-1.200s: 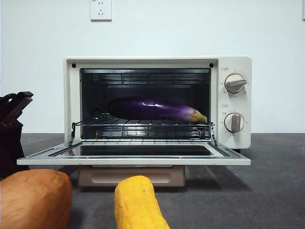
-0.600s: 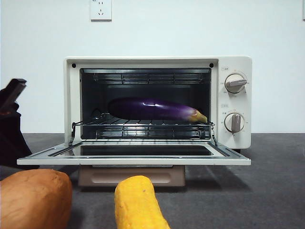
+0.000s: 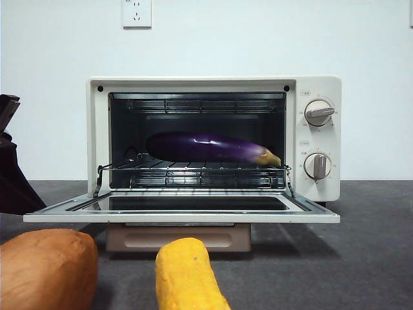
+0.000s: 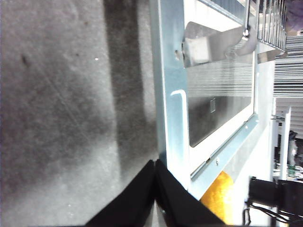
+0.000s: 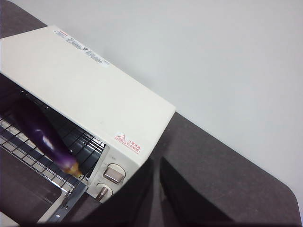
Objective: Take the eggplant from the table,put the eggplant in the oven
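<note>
Claws first, going left to right with the cream-white boxy toaster oven (image 3: 213, 142) as the landmark: the left claw (image 4: 155, 189) hangs just off the left corner of the oven's lowered door, jaws pressed together on nothing. Nearer than the door, an orange-brown sweet potato (image 3: 45, 268) and a yellow cob (image 3: 187, 274) lie on the dark grey table (image 3: 361, 245). Inside the oven, on the wire rack (image 3: 193, 171), rests the long glossy dark-purple eggplant (image 3: 206, 147), its yellowish-tan stem tip toward the knob side. It looks smooth, probably slippery, firm and fairly light; the thick middle seems the best hold. The right claw (image 5: 156, 189) hovers above the oven's knob end, jaws nearly together, holding nothing.
</note>
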Tool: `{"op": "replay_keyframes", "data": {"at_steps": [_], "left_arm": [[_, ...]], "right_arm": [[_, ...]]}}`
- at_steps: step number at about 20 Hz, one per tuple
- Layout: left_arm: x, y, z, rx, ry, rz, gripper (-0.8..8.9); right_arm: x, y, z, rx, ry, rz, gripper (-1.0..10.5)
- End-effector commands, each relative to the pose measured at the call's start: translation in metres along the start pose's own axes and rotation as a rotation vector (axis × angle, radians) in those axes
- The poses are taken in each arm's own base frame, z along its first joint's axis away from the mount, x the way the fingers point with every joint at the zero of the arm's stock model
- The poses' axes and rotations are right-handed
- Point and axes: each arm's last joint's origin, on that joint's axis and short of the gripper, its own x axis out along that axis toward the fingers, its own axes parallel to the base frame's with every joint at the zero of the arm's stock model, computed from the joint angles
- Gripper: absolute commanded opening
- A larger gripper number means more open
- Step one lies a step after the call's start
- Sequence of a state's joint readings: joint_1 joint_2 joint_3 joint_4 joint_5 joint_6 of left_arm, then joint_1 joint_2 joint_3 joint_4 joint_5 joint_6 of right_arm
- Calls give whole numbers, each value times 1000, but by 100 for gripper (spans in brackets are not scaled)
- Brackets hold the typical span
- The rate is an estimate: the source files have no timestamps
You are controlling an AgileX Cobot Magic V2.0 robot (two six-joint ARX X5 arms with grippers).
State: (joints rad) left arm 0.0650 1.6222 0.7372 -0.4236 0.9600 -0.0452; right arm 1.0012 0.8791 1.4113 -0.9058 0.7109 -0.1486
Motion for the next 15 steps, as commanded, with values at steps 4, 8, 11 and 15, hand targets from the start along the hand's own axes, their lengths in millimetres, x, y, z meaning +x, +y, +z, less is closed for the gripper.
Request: {"op": "replay_keyframes", "data": {"at_steps": [4,8,11,15], "left_arm": [[8,2,0,28,23,80,6],[15,-3,1,70,37,72,6],[21,-8,0,92,54,65,6],[25,-12,-1,111,72,58,6]], "right_arm": [[-2,-2,5,26,-19,2,4],[-2,-2,5,26,-19,1,4],[-2,-2,5,25,-19,1,4],[-2,-2,5,25,-19,2,4]]}}
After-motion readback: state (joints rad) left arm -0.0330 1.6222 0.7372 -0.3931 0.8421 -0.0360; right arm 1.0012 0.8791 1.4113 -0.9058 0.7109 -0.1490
